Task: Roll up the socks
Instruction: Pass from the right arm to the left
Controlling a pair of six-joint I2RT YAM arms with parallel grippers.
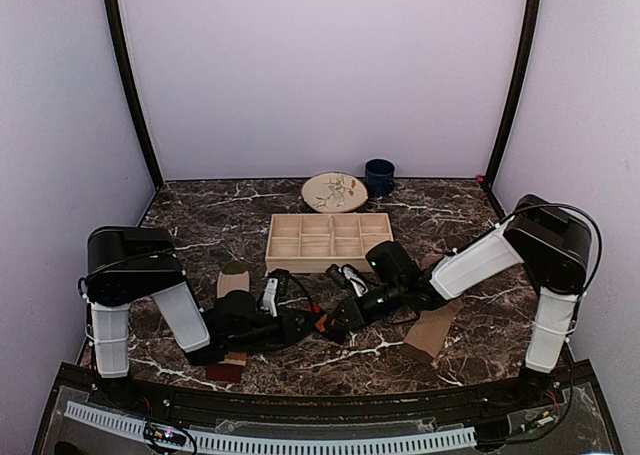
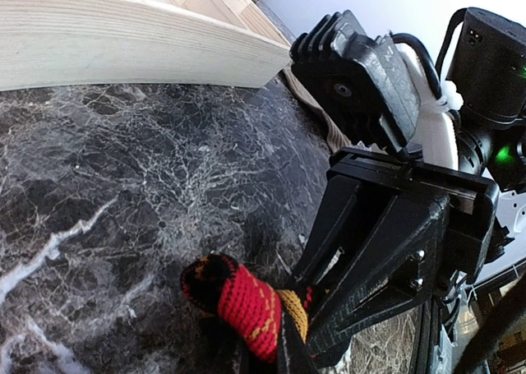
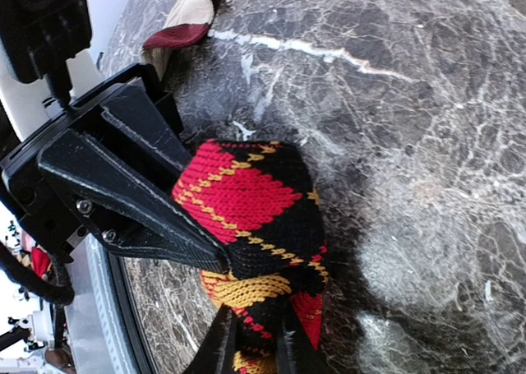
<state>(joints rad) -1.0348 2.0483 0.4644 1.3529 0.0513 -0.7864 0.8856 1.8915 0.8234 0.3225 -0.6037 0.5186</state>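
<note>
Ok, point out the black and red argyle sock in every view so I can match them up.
Top external: argyle sock, low centre, a small red-orange patch nearer than the wooden tray.
Left wrist: the sock sits bottom centre, bunched up.
Right wrist: the sock fills the centre down to the bottom edge.
Shared landmark: the dark, white-veined marble table under it in all three.

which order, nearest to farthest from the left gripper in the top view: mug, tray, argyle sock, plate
1. argyle sock, held by the left gripper itself, front centre
2. tray, behind it, mid-table
3. plate, behind the tray
4. mug, at the back, right of the plate
</note>
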